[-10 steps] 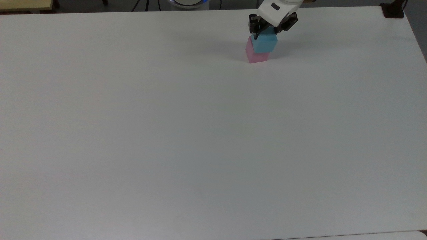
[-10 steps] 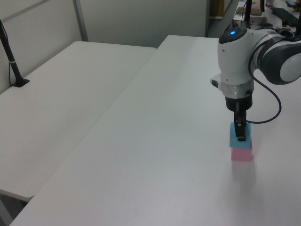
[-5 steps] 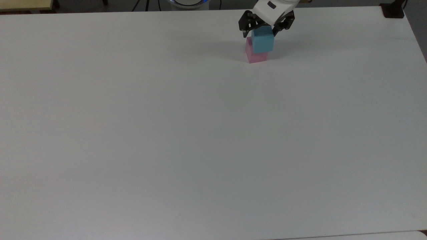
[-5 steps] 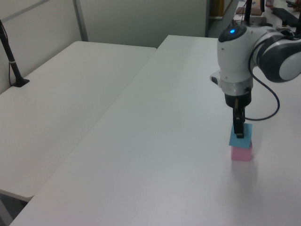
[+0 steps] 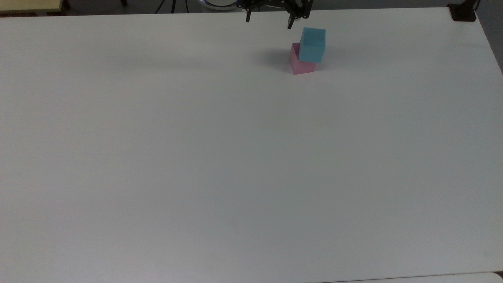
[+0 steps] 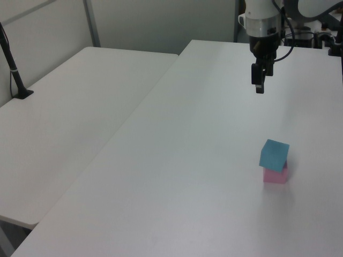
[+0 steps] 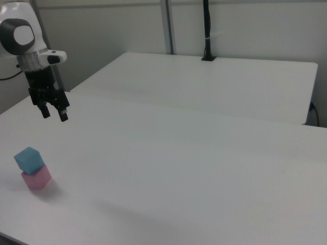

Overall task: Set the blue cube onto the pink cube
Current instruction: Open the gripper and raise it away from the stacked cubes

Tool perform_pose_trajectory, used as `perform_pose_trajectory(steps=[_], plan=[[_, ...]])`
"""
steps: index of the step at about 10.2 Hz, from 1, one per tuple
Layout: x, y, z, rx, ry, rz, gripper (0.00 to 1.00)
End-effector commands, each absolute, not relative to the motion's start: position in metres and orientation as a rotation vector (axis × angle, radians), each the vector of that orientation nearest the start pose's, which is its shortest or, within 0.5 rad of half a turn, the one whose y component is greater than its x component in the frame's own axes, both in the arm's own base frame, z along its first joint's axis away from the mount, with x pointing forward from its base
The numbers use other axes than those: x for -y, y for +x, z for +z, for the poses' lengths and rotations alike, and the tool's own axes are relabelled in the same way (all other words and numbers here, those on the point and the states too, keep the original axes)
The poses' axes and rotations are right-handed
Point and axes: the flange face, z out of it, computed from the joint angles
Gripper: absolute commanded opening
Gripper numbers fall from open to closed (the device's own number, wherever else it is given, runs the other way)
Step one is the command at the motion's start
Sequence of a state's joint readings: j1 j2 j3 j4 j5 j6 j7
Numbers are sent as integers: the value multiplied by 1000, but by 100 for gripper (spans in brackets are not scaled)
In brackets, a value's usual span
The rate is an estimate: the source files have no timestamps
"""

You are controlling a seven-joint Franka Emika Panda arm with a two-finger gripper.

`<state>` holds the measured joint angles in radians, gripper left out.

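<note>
Blue cube [image 5: 312,45] sat on the pink cube [image 5: 300,65], released and twisted a little out of line.

Seen in the left view, the blue cube [image 6: 274,155] rested on top of the pink cube [image 6: 275,175], rotated against it so a corner overhung, while the right view showed the blue cube [image 7: 28,158] and pink cube [image 7: 36,179] as a standing pair. Well above the pink cube hung the gripper [image 6: 259,79], its fingers spread and holding nothing; it also appeared in the top view [image 5: 269,17] and the right view [image 7: 54,113]. Judging by this, the task looked done; the remaining retreat would best go straight up and away from the pink cube, so nothing brushed the loosely seated stack on the table [image 5: 235,165].
</note>
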<state>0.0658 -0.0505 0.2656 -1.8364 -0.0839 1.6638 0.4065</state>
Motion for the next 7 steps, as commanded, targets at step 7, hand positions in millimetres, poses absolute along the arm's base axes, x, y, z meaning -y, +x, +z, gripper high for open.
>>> perform_pose_trajectory(steps=[7], plan=[[54, 527, 639, -110, -3217, 7, 100]])
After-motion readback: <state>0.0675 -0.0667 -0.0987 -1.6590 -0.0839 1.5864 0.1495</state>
